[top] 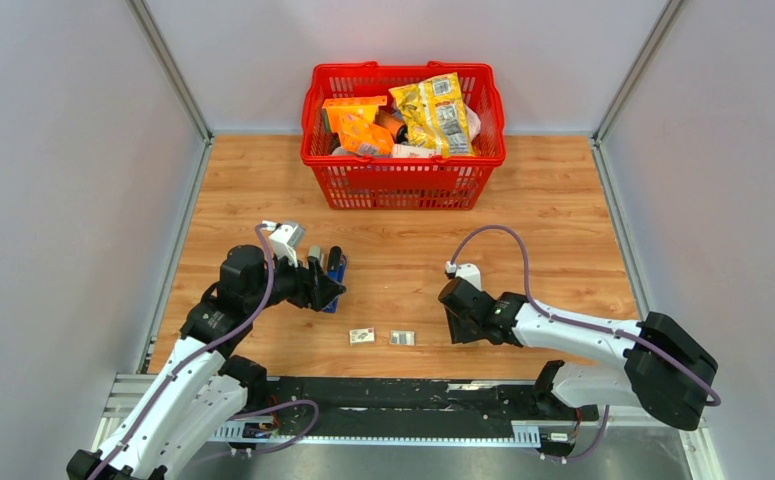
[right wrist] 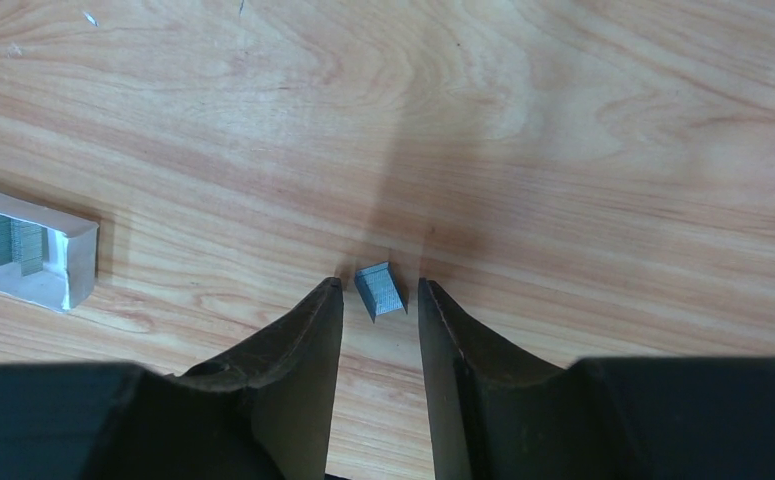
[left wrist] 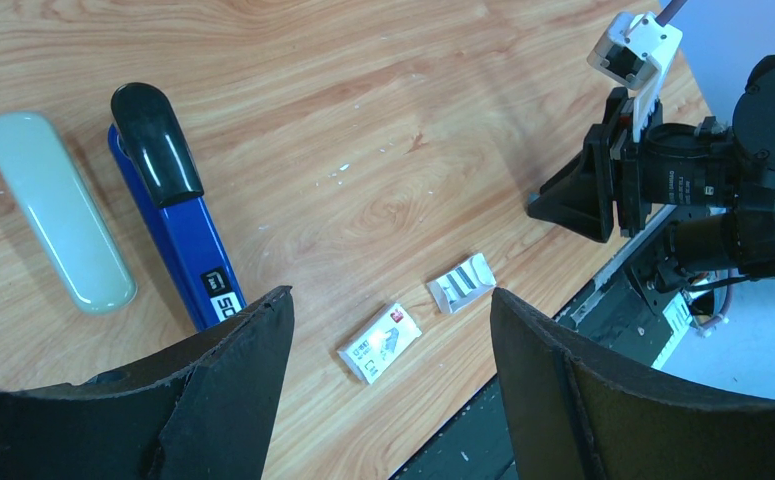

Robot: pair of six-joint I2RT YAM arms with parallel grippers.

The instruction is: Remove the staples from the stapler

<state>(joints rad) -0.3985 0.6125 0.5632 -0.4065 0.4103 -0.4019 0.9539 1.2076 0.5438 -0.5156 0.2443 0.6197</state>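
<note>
From above, the left gripper (top: 330,287) hung over the blue stapler (top: 337,268), which lay on the left half of the table (top: 563,230). The right gripper (top: 453,320) sat low on the right half. Two small white boxes (top: 362,336) lay between them near the front edge. A red basket (top: 403,175) of snack packets (top: 435,112) stood at the back, well apart.

At the left wrist, the fingers (left wrist: 233,370) were spread wide above bare wood. The stapler lay flat beyond the left finger, with a pale oblong piece (left wrist: 58,220) beside it.

At the right wrist, the fingers (right wrist: 308,340) stood narrowly parted. A short grey strip of staples (right wrist: 382,291) lay on the table between their tips, with a thin gap on either side. One white box lay to the left.
</note>
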